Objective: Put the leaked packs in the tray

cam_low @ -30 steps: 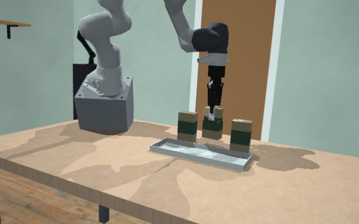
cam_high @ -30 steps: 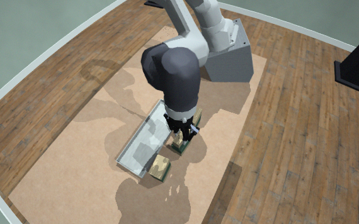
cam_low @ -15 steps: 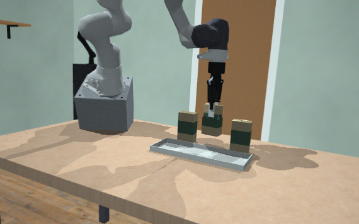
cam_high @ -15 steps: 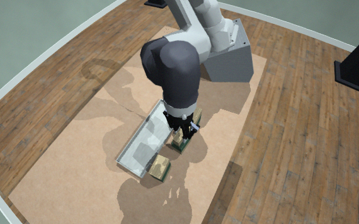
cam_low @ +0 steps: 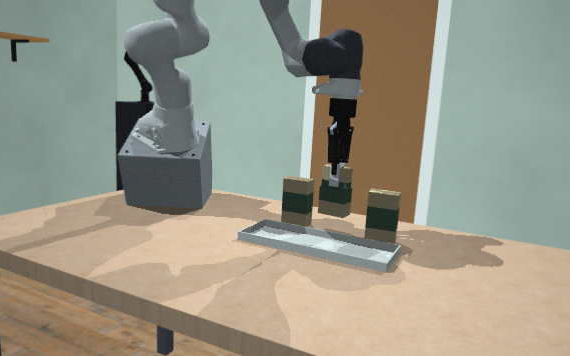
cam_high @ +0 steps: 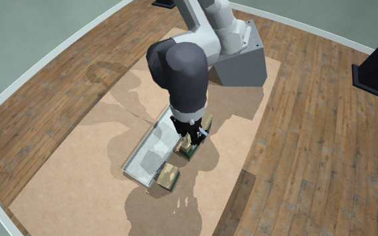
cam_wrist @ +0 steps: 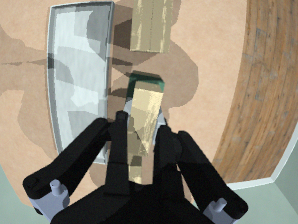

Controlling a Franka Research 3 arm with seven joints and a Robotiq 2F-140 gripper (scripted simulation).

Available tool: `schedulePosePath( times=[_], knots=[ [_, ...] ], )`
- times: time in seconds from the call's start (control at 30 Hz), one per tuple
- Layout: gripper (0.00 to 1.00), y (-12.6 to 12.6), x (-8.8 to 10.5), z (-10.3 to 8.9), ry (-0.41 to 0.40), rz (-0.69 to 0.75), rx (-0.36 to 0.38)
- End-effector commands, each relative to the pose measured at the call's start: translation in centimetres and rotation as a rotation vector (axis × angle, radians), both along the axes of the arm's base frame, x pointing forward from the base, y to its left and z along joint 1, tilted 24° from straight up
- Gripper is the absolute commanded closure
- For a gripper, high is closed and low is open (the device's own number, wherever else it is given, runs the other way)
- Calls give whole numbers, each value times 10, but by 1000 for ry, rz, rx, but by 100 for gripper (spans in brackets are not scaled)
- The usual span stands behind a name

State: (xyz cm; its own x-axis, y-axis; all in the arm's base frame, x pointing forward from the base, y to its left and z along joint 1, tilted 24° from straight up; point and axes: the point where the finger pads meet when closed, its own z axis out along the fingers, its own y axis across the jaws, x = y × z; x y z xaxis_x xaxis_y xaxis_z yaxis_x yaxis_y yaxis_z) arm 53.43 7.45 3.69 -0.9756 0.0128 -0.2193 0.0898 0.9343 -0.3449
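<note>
A robot arm's gripper pinches the top of the middle pack, its fingers pressed on the two broad flat sides, and holds it lifted off the tabletop, hanging slightly tilted between and behind the other two. The left pack and the right pack stand upright just behind the long grey tray, which lies in front of the row with nothing in it. Judging by the narrow pinch, the lifted pack is probably soft: light, yielding, prone to sag or swing, so a grip high on the flat sides and a gentle carry would suit it. From above, the arm hides most of the held pack and the one nearest the base. How far the sides dent under the fingers cannot be made out.
</note>
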Motion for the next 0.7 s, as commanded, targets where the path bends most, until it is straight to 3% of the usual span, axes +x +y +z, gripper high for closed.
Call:
schedulePosePath(
  times=[0.0,0.13,0.6,0.67],
  knots=[
    [76,-8,2,6,1,14,1],
    [76,-16,2,9,1,14,1],
    [76,-103,2,43,1,14,1],
    [76,-103,2,43,1,14,1]
  ],
)
